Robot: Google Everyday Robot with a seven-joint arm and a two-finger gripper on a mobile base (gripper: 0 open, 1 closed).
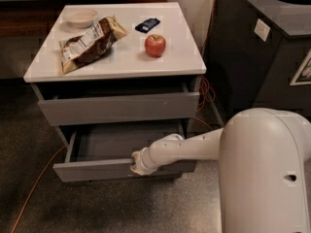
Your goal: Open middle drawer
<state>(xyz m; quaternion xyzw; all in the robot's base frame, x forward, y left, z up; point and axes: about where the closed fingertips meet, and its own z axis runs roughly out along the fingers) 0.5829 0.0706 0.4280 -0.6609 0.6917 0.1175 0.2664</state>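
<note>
Middle drawer [92, 170]: pulled well out of the cabinet, grey interior showing behind its flat front, a pale speck near the front's lower edge.
Gripper [137, 163]: at the top edge of that front, right of centre, touching it; whether it is spread or closed I cannot tell.
Arm [189, 148]: white, reaching left from the rounded body at lower right, across the open drawer's right part.
Upper drawer [119, 109]: slightly out, a dark gap above its front.
Cabinet top [126, 64]: white, bearing a pale bowl [80, 17], a crumpled snack bag [90, 42], a dark packet [147, 24] and a red apple [155, 45].
Orange cable [34, 188]: lying on the floor left of the cabinet.
Dark bin [257, 57]: just right of the cabinet.
</note>
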